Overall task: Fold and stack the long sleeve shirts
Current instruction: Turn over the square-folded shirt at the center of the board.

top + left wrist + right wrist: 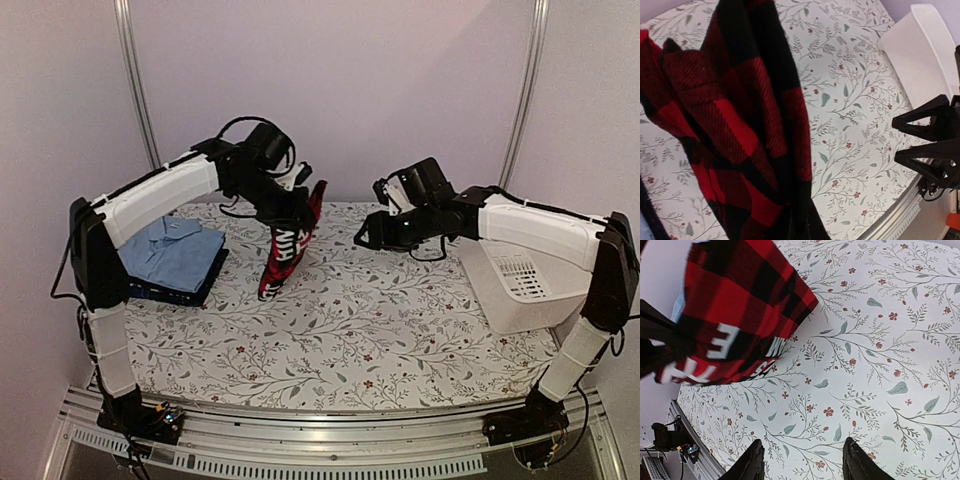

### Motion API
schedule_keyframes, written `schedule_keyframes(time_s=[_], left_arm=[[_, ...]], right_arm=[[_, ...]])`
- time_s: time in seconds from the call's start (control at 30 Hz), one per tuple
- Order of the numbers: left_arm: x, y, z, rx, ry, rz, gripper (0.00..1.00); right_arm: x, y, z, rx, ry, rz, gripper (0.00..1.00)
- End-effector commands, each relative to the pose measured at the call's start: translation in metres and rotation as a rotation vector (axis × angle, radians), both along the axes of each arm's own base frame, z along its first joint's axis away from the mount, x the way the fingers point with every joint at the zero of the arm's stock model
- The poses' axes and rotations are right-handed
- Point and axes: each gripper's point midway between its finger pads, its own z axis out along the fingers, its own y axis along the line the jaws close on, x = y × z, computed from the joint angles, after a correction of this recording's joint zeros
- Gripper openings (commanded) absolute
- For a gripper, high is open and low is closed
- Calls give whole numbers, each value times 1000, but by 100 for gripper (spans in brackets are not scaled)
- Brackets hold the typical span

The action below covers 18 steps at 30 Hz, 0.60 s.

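Note:
The red-and-black checked flannel shirt point(288, 240) hangs bunched above the table, its lower end near the cloth. My left gripper point(298, 205) is shut on its top edge. In the left wrist view the flannel shirt point(735, 115) fills the left half and hides my fingers. White lettering shows on the flannel shirt point(740, 305) in the right wrist view. My right gripper point(368, 233) hovers to the right of the flannel, apart from it. There the right gripper point(802, 460) is open with only tablecloth between its fingers point(752, 462). A folded light blue shirt point(175, 250) lies on a dark navy garment point(172, 292) at the left.
A white plastic basket point(520, 285) stands upright at the table's right side, under my right arm; the basket point(925, 45) also shows in the left wrist view. The floral tablecloth point(360, 330) covers the table. The metal rail runs along the near edge point(330, 435).

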Motion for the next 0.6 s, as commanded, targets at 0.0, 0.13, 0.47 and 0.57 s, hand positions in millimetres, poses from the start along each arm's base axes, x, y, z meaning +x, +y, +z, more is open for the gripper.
schedule_keyframes(time_s=[0.0,0.13,0.47,0.57], left_arm=[[-54,-133,-55,-70,180,-55,21],[-76,-214,-72,-131,201,-113,54],[-31,-119,-63,-111,102,99,64],[-11,-70,-77,-94,99,135,64]], right_arm=[[-8,-58,26,-57,-65,-103,53],[-24,-111,35,-78,-101,-206,59],[-39,-106,-8,-40,17,-176,60],[-37,-101,-32,-59,61,-175,60]])
